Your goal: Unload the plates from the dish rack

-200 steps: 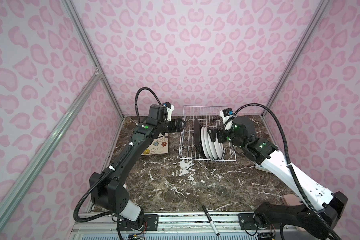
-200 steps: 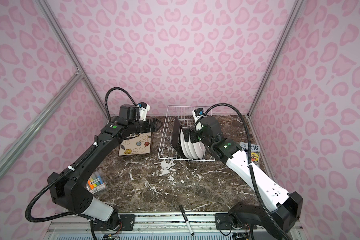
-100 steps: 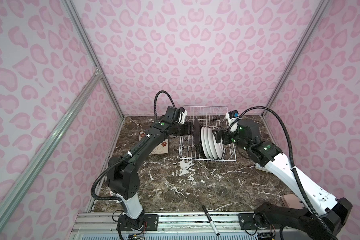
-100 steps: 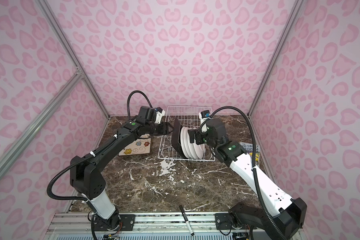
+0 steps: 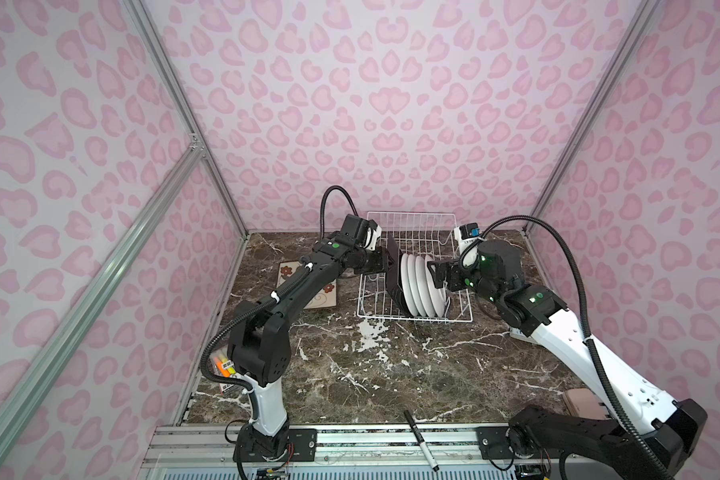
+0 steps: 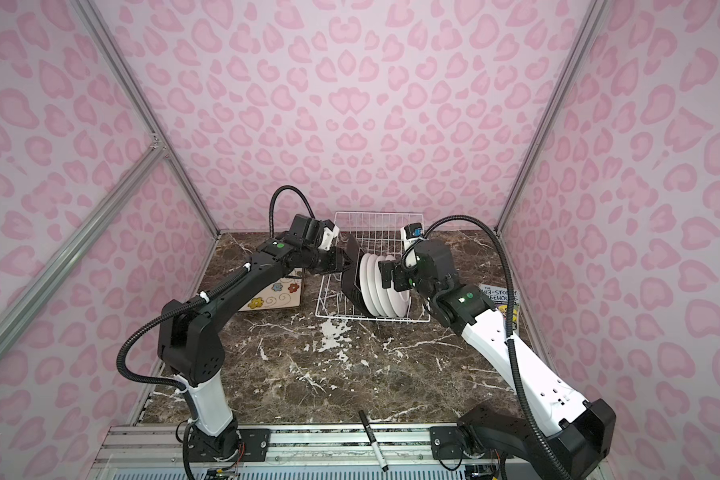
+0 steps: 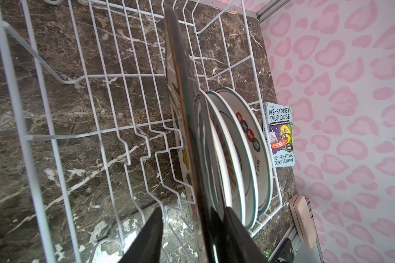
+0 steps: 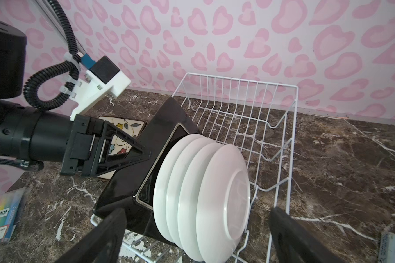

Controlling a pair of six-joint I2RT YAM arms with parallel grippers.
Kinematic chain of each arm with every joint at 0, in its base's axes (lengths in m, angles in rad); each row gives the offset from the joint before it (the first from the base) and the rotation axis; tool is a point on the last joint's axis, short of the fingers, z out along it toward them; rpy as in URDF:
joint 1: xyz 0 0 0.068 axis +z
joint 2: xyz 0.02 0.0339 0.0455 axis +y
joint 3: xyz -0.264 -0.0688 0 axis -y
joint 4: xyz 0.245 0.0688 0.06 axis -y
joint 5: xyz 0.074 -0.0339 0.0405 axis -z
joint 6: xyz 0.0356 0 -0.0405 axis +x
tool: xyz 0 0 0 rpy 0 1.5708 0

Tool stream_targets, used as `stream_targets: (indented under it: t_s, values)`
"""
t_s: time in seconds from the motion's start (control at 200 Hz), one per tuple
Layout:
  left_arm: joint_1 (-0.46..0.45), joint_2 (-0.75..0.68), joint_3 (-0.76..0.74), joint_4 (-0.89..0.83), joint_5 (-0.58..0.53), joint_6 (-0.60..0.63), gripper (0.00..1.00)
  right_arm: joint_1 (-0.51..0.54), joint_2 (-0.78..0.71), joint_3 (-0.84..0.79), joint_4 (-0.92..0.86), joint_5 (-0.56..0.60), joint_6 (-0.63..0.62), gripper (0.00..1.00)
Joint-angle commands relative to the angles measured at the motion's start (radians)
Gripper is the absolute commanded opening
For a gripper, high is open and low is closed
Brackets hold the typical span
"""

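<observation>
The white wire dish rack (image 5: 415, 319) (image 6: 374, 319) stands at the back of the table. A dark-backed square plate (image 5: 393, 272) (image 6: 352, 272) (image 7: 182, 91) (image 8: 164, 120) stands upright in it, with several round white plates (image 5: 421, 282) (image 6: 382, 286) (image 7: 237, 136) (image 8: 203, 193) behind it. My left gripper (image 5: 385, 264) (image 6: 343, 264) (image 7: 193, 210) straddles the square plate's edge, partly closed; one finger lies against the dark back, the other stands a gap off the cream face. My right gripper (image 5: 433, 274) (image 6: 385, 276) (image 8: 197, 211) hangs wide open beside the round plates, holding nothing.
A flowered square plate (image 5: 285, 272) (image 6: 275, 295) (image 8: 121, 126) lies flat left of the rack. A book (image 6: 499, 299) (image 7: 280, 134) lies right of the rack, a highlighter pack (image 5: 223, 365) (image 8: 5, 214) at the left edge, a black marker (image 5: 420, 440) on the front rail, a pink case (image 5: 582, 401) at front right.
My left arm has reached from the table's left side to the rack, and its jaws have narrowed around the square plate's edge. The right arm has hardly moved.
</observation>
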Motion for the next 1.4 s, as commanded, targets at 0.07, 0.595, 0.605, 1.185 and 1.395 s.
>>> stream_targets:
  t_s: [0.07, 0.595, 0.605, 1.185, 1.395]
  values:
    - [-0.005, 0.024, 0.008, -0.046, -0.028, -0.010, 0.39, -0.002, 0.008, -0.006, 0.018, -0.001, 0.008, 0.99]
    - [-0.015, 0.055, -0.004, -0.030, -0.051, -0.057, 0.27, -0.005, 0.006, -0.007, 0.029, 0.004, 0.003, 0.99]
    - [-0.015, 0.056, -0.003, -0.030, -0.052, -0.057, 0.27, -0.005, 0.006, -0.006, 0.029, 0.004, 0.003, 0.99]
    - [-0.015, 0.036, -0.013, -0.002, -0.042, -0.148, 0.04, -0.010, 0.008, -0.002, 0.036, 0.002, -0.004, 0.99]
    - [-0.015, -0.013, -0.037, 0.070, -0.007, -0.213, 0.04, -0.011, -0.001, 0.003, 0.024, 0.012, -0.006, 0.99]
